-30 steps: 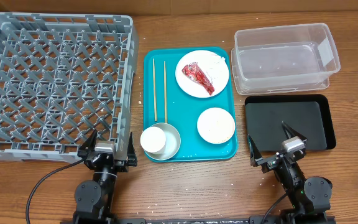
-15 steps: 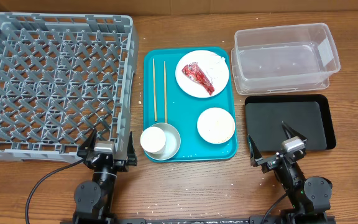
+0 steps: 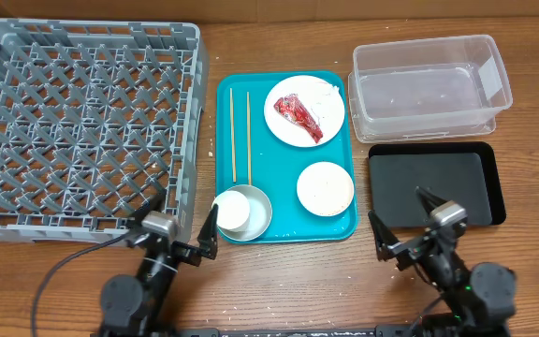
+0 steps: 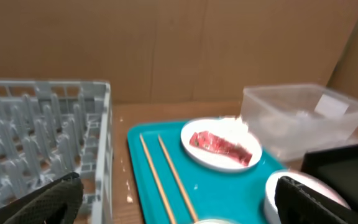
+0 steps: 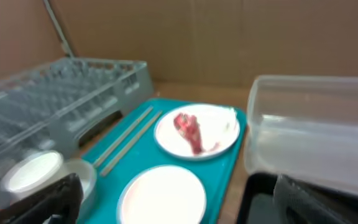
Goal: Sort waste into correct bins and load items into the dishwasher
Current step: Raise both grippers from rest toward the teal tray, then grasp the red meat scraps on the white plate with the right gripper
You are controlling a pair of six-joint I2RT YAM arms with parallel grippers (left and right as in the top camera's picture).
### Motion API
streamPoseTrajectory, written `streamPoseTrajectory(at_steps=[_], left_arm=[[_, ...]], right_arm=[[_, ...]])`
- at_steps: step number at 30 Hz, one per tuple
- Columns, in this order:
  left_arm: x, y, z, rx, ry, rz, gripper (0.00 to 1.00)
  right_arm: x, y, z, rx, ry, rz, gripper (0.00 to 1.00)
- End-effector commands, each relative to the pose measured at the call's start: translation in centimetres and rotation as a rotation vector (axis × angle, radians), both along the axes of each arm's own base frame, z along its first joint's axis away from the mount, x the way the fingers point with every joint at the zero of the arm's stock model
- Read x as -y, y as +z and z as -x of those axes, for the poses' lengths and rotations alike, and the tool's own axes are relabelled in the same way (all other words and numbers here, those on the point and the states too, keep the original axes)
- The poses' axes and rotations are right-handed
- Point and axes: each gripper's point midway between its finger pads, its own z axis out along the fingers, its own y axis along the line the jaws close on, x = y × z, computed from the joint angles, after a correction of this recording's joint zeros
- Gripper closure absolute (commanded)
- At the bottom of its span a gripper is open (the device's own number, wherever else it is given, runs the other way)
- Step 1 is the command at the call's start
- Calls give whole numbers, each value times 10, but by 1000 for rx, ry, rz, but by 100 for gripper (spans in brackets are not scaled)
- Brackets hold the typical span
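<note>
On the teal tray (image 3: 285, 225) lie a round plate (image 3: 318, 126) with a red wrapper (image 3: 298, 114) and a white napkin (image 3: 327, 91), two chopsticks (image 3: 240, 136), a small pale bowl (image 3: 325, 187), and a white cup (image 3: 231, 211) inside a grey-blue bowl (image 3: 260, 217). The grey dish rack (image 3: 82, 122) stands at the left. The clear tub (image 3: 429, 84) and black tray (image 3: 435, 183) are at the right. My left gripper (image 3: 178, 225) is open and empty at the tray's front left corner. My right gripper (image 3: 403, 220) is open and empty at the black tray's front edge.
The left wrist view shows the chopsticks (image 4: 166, 174), plate (image 4: 229, 160), rack (image 4: 42, 143) and tub (image 4: 297, 118) ahead. The right wrist view shows the pale bowl (image 5: 163, 196), plate (image 5: 219, 140), cup (image 5: 33, 171) and tub (image 5: 316, 130). White specks lie on the wood beside the tray (image 3: 211, 150).
My left gripper has swung right, one finger now by the cup and bowl. My right gripper has risen slightly and turned. No object has moved.
</note>
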Motion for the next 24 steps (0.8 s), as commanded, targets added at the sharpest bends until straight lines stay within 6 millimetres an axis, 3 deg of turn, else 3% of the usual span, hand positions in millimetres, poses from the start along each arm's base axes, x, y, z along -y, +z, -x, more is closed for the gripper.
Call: streamPoseTrajectory(at_steps=[1,4,11,13,16,19,24], left_arm=[[-8,52,5,-13,43,28,0],[-4,65,-3,-223,28,9,0],[10,123,-29,-475,-27,-10,0],[14,142,-38,-515,-49,-14,0],[32,153,-41,-570,-146,27,0],[53,156,-43,-589,-274,67,0],[65,156,-50,-597,-347,92,0]], right_arm=[[-2,53,4,-48,8,-54,0],[-4,91,-7,-186,10,-41,0],[-10,137,-44,-466,12,-16,0],[-25,150,-49,-595,63,-113,0],[-45,165,-63,-616,185,-162,0],[-53,157,-86,-660,204,-189,0],[-50,98,-129,-839,95,-144,0]])
